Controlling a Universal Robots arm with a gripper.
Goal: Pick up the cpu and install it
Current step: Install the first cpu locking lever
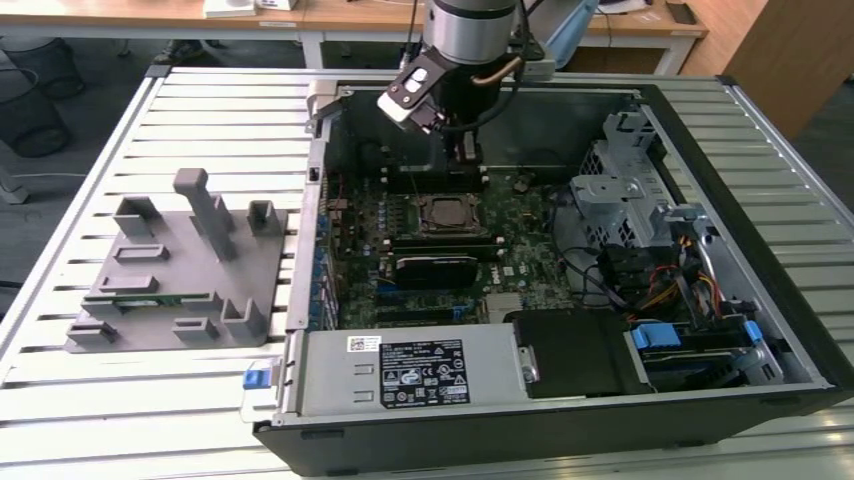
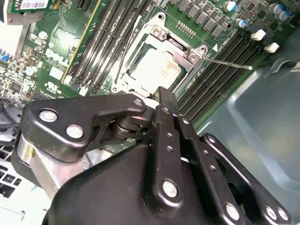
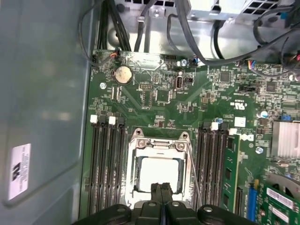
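The cpu lies flat in the socket frame on the green motherboard. It's a pale, smooth square ringed by bright metal edges, with dark memory slots close on both sides. The gripper hangs over one edge of the cpu, its black fingers pressed together and holding nothing. A thin wire lever juts out sideways.

Open overhead at cpu in socket frame; hemmed on two sides by memory slots, with wire lever sticking out alongside; bounded farther out by case wall and cables.
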